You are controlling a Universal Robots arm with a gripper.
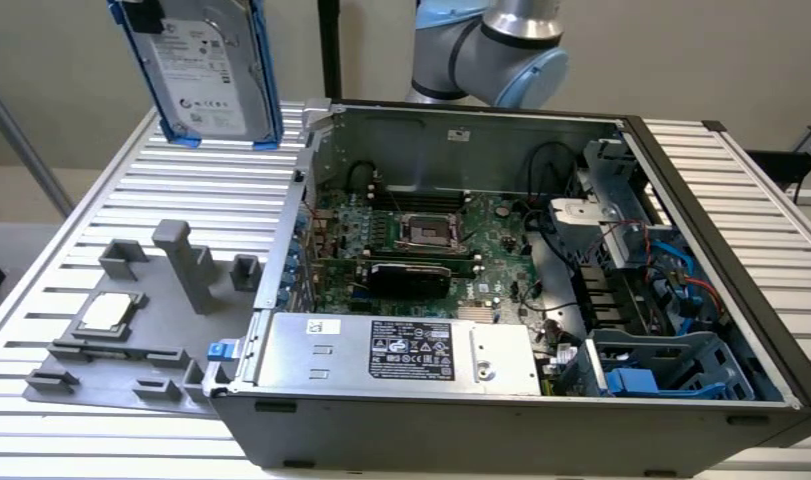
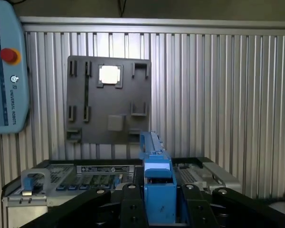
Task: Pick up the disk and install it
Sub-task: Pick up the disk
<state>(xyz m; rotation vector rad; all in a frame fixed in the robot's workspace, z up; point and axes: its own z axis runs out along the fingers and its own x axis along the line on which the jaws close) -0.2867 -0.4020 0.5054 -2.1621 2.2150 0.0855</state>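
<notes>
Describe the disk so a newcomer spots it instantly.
Start at the open computer case, then look past its far corner on the exterior view's left. The disk hangs upright above the ribbed table there. Its bright blue side rails and white printed label set it apart from the small silver chip lying flat in the gray fixture and the black-labelled box inside the case.

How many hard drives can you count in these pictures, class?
1: the disk, held aloft above the table at the exterior view's left. Others may hide inside the case.
</notes>
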